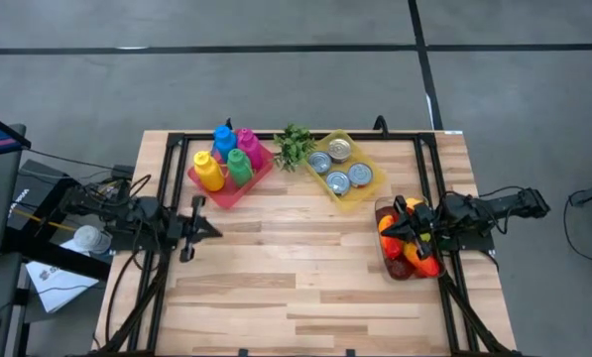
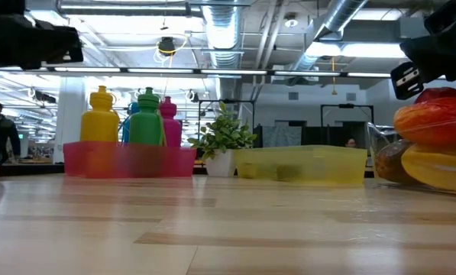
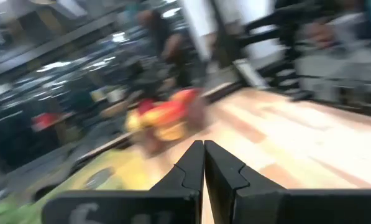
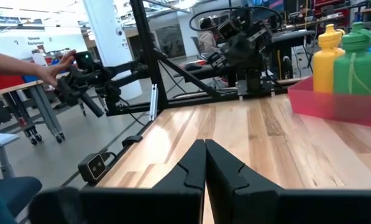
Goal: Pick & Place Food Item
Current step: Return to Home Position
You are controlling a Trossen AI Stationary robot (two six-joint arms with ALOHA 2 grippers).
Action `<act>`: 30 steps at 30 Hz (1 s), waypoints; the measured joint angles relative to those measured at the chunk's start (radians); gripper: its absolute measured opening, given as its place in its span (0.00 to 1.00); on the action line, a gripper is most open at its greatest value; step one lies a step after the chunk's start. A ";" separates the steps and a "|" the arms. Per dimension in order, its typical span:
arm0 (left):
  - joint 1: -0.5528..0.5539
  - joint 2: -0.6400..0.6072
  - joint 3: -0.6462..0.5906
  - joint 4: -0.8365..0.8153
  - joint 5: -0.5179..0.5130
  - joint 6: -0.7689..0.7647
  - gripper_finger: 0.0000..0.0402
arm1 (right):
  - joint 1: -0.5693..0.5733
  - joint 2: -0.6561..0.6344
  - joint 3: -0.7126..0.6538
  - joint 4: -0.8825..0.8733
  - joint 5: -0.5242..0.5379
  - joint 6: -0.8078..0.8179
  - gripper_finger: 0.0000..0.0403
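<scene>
Red and orange-yellow fruit point(image 1: 414, 260) sits heaped in the transparent plastic bin point(image 1: 378, 206) at the right edge of the wooden desk point(image 1: 305, 288). Right arm point(image 1: 474, 213) jaws clenched, empty, just above the pile. Left arm point(image 1: 137, 218) jaws clenched, empty, over the desk's left side. Judgement: the fruit is rounded, smooth, fairly hefty and bruisable. Take it across the widest middle with a moderate squeeze.

Four bottles are standing in one pink tray point(image 1: 228, 195), upper centre: yellow bottle point(image 1: 208, 172), blue bottle point(image 1: 224, 139), magenta bottle point(image 1: 249, 144), green bottle point(image 1: 239, 165). Four cans point(image 1: 339, 150) are sitting in one yellow bin point(image 1: 350, 206). One plant point(image 1: 294, 146) is standing between them. One transparent bin point(image 1: 382, 210), at right, is holding piled fruit point(image 1: 426, 266), too heaped to count. Two tools are showing: left tool point(image 1: 212, 230), right tool point(image 1: 393, 233).
</scene>
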 joint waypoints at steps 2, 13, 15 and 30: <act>0.000 0.000 -0.001 -0.010 0.091 -0.001 0.00 | 0.000 -0.002 0.000 0.000 0.001 0.008 0.00; 0.016 0.001 0.000 -0.013 0.055 0.000 0.00 | 0.000 -0.001 0.000 -0.002 0.021 0.019 0.00; 0.029 0.001 0.000 -0.014 0.055 0.000 0.00 | 0.000 -0.001 0.000 -0.002 0.021 0.026 0.00; 0.137 0.001 -0.001 0.000 0.134 -0.004 0.00 | 0.000 -0.001 0.000 -0.002 0.022 0.123 0.00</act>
